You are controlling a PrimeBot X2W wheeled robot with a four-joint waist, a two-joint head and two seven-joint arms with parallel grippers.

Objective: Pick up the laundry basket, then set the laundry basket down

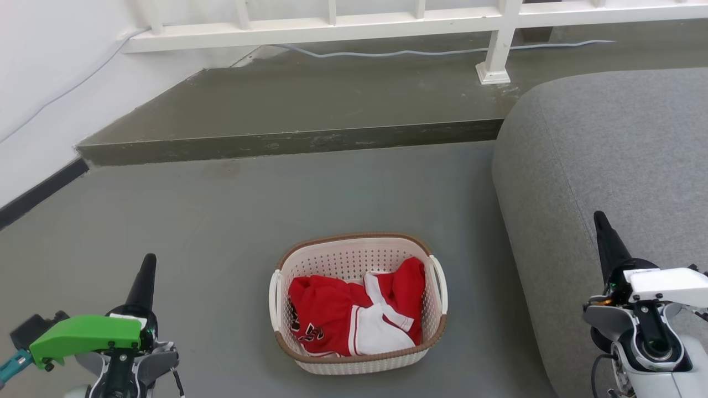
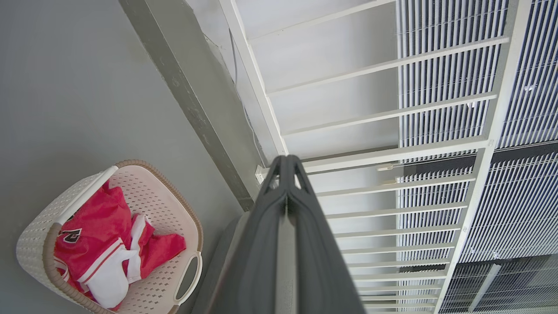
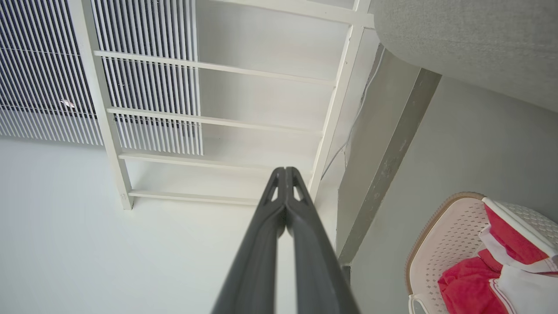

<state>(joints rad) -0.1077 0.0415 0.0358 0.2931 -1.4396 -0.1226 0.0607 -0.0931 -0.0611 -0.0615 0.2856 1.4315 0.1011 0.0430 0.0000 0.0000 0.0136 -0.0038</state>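
Observation:
The laundry basket (image 1: 426, 326) stands on the grey floor in front of me, cream-white and perforated, with a brown rim band and a white handle on each side. Red and white clothes (image 1: 354, 318) lie inside it. My left gripper (image 1: 148, 265) is at the lower left, well to the left of the basket, shut with nothing in it. At the lower right my right gripper (image 1: 600, 221) hangs over the sofa edge, shut and empty. The basket (image 2: 165, 209) sits at the lower left of the left wrist view, and the basket (image 3: 440, 235) at the lower right of the right wrist view.
A grey sofa (image 1: 608, 160) fills the right side, close to the basket. A raised concrete step (image 1: 287, 141) crosses the floor beyond the basket, with a white railing (image 1: 332, 25) and a cable (image 1: 420, 52) on it. A white wall (image 1: 38, 83) stands at the left.

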